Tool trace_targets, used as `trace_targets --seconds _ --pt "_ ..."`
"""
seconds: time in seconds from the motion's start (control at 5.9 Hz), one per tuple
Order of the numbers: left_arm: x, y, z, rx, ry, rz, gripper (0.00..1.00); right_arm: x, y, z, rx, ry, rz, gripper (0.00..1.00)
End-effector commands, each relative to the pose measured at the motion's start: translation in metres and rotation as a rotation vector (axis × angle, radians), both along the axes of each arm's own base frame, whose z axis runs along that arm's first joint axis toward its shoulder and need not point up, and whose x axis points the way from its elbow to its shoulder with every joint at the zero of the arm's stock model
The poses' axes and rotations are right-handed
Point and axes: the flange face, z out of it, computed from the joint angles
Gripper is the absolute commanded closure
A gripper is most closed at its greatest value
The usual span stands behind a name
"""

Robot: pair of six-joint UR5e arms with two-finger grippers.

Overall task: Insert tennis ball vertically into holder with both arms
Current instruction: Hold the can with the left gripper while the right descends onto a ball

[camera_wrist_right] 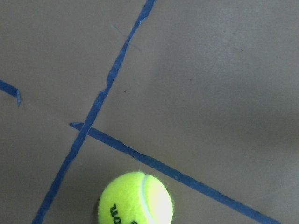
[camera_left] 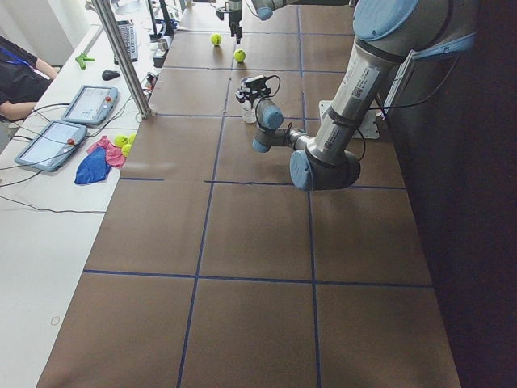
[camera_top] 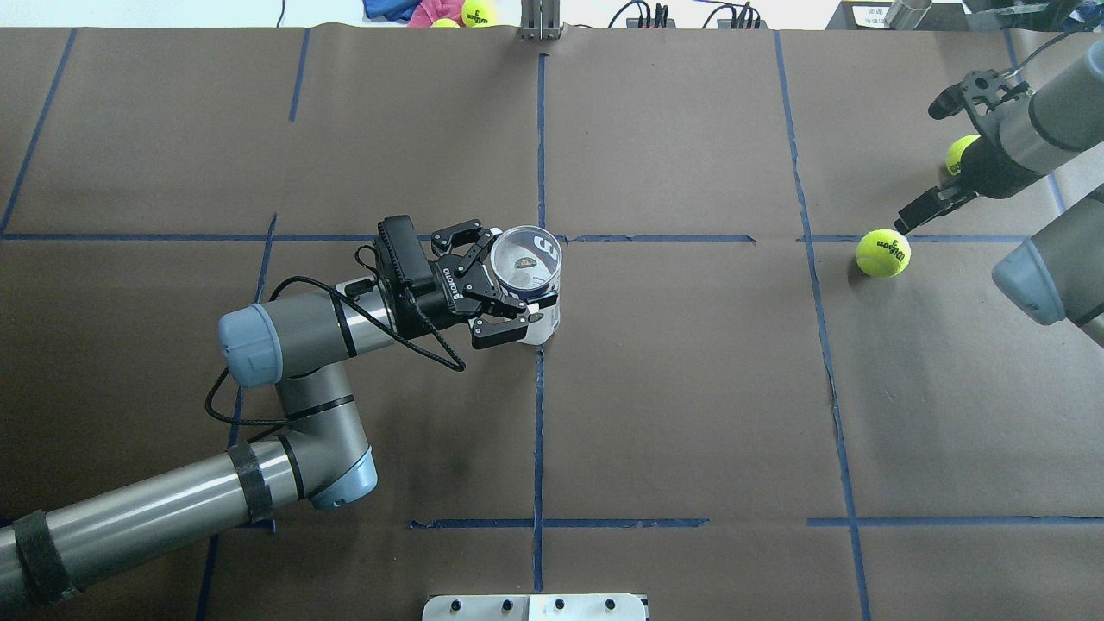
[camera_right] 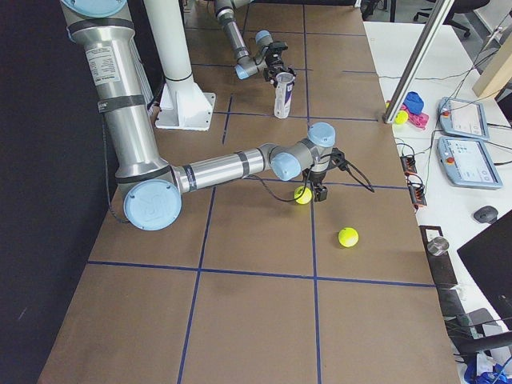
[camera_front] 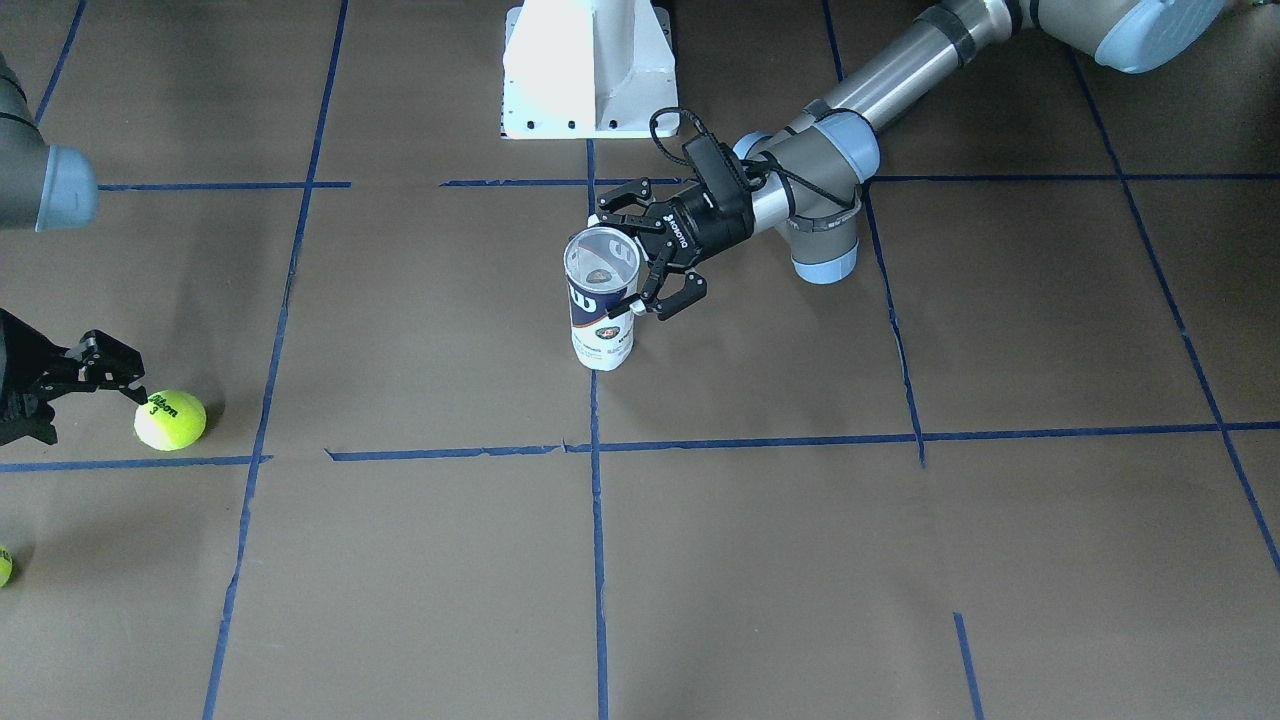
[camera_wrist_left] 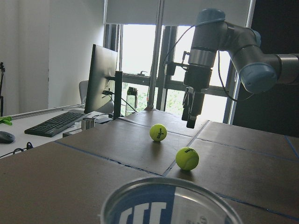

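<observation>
The holder (camera_top: 536, 321), a clear can with a white and navy label, stands upright at the table's middle, its open rim (camera_wrist_left: 170, 205) empty. My left gripper (camera_top: 502, 283) is shut on the holder, one finger on each side just below the rim, as the front view also shows (camera_front: 633, 258). At the far right my right gripper (camera_top: 918, 166) hangs open over the table. A yellow tennis ball (camera_top: 882, 252) lies just outside its near fingertip, not between the fingers. In the right wrist view the ball (camera_wrist_right: 135, 198) sits at the bottom edge and no fingers show.
A second tennis ball (camera_top: 962, 155) lies beyond the right gripper, partly hidden by it, and shows at the front view's edge (camera_front: 3, 565). The white pedestal (camera_front: 590, 70) stands at the near edge. Blue tape lines cross the brown table. More balls and cloths lie beyond the far edge (camera_top: 477, 12).
</observation>
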Motion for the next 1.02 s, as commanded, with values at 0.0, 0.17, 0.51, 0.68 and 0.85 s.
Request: trace_targets --seconds 0.0,0.17,0.51,0.68,0.85 --pt "0.0 0.0 0.0 0.0 0.0 -0.001 0.06 -0.026 0.001 0.001 0.003 0.004 -0.034 0.0" --pt "0.0 0.0 0.0 0.0 0.0 0.001 0.05 -0.037 0.002 0.009 -0.002 0.024 -0.045 0.0" --pt "0.0 0.0 0.0 0.0 0.0 -0.001 0.05 -0.059 0.01 0.025 -0.015 0.037 -0.08 0.0" --pt "0.0 0.0 0.0 0.0 0.0 -0.001 0.05 -0.068 0.014 0.028 -0.019 0.042 -0.094 0.0" --pt "0.0 0.0 0.0 0.0 0.0 -0.001 0.05 -0.071 0.012 0.029 -0.012 0.054 -0.093 0.39"
